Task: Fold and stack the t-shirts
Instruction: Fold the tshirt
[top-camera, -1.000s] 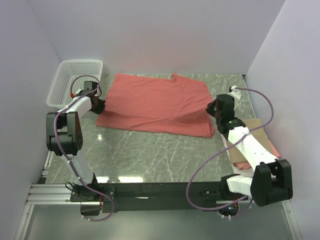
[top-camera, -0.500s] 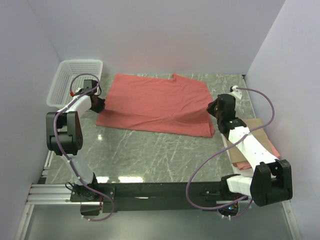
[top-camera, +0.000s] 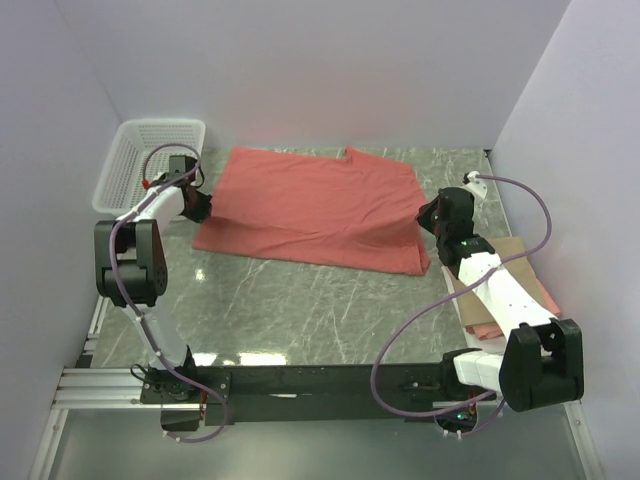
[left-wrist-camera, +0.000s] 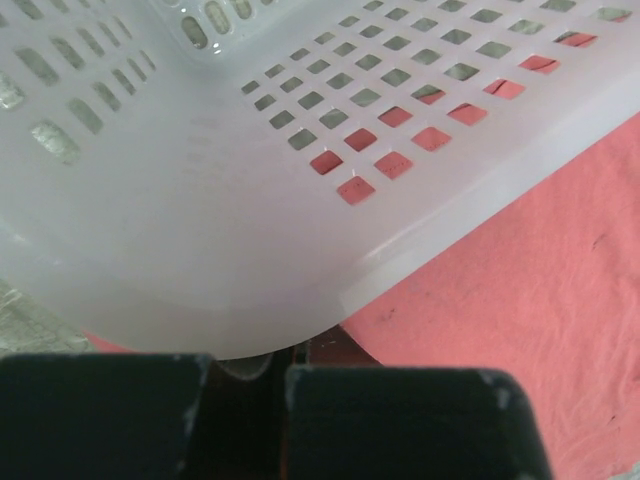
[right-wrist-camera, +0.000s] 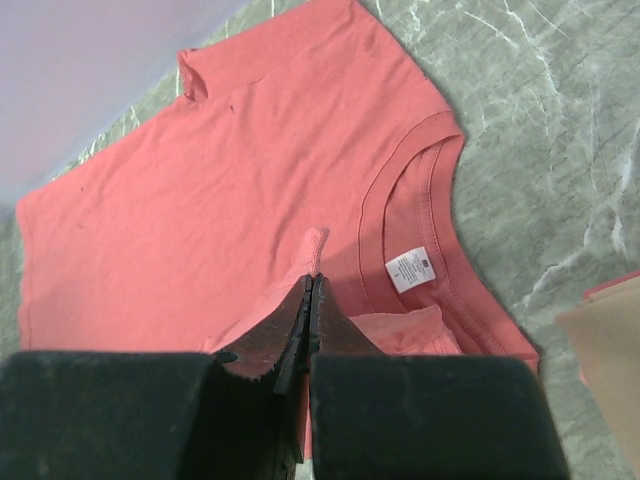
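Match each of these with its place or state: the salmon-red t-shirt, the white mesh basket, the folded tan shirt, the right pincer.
Things:
1. salmon-red t-shirt
2. white mesh basket
3. folded tan shirt
4. right pincer

Places or states:
A. far left corner of the table
B. shut on a pinch of red cloth
C. spread over the middle of the table
D. at the table's right edge

Pairs: 1-C, 2-A, 3-D, 4-B
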